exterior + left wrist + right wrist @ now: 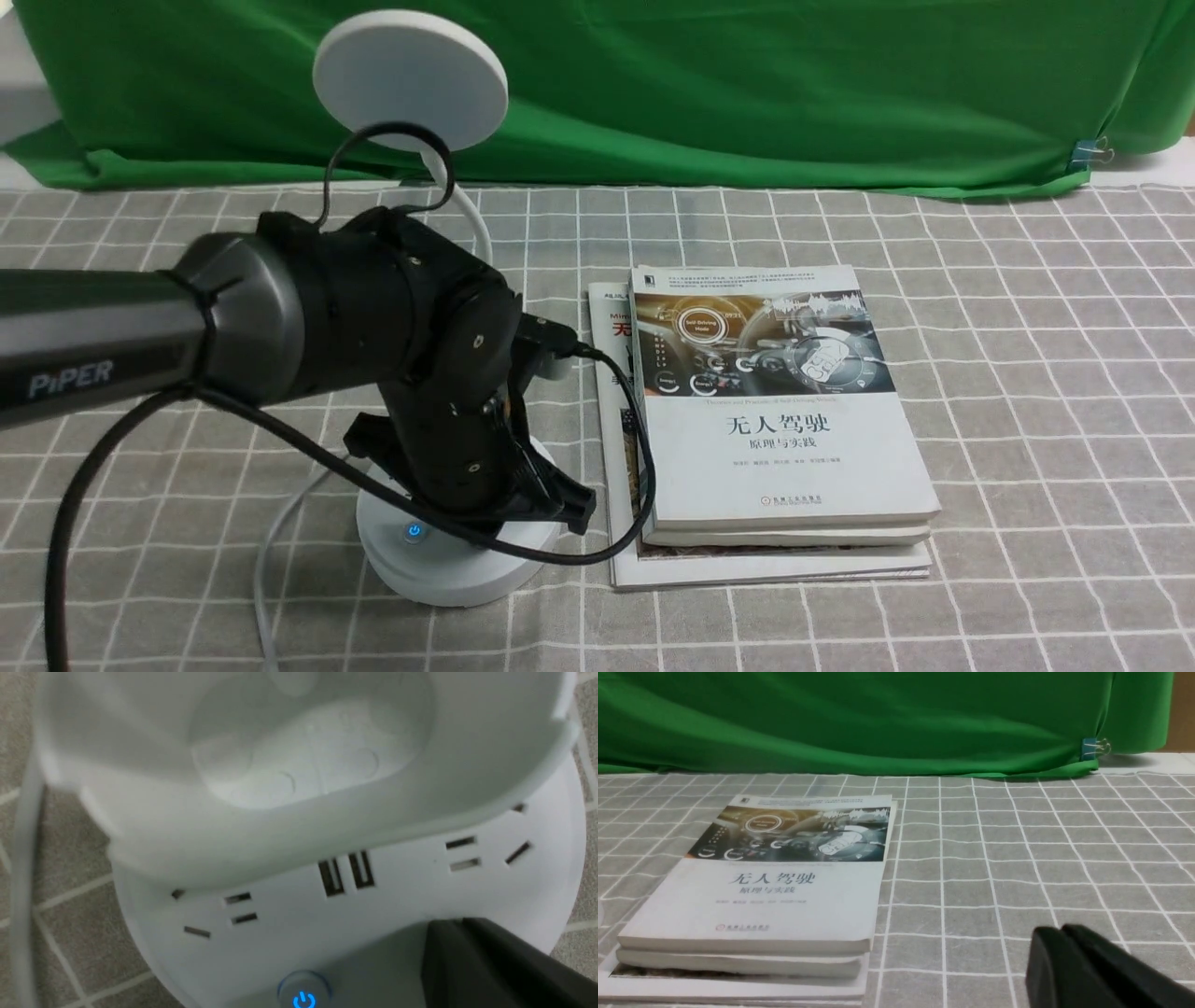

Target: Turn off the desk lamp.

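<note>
The white desk lamp stands at the left, its round disc head (411, 79) high at the back and its thin neck (471, 219) running down behind my left arm. Its round base (448, 565) carries a blue-lit power button (414, 532). My left gripper (571, 509) is shut and empty, its tips low over the base's right side. In the left wrist view the cup holder (299, 765), the sockets (345, 875) and the lit button (303, 999) show, with the gripper (460, 926) beside the button. My right gripper (1057, 933) is shut and empty above the cloth.
A stack of books (775, 420) lies just right of the lamp base, and also shows in the right wrist view (761, 896). A white cord (271, 560) runs from the base toward the front. A green cloth (747, 84) hangs behind the checked tablecloth (1027, 420).
</note>
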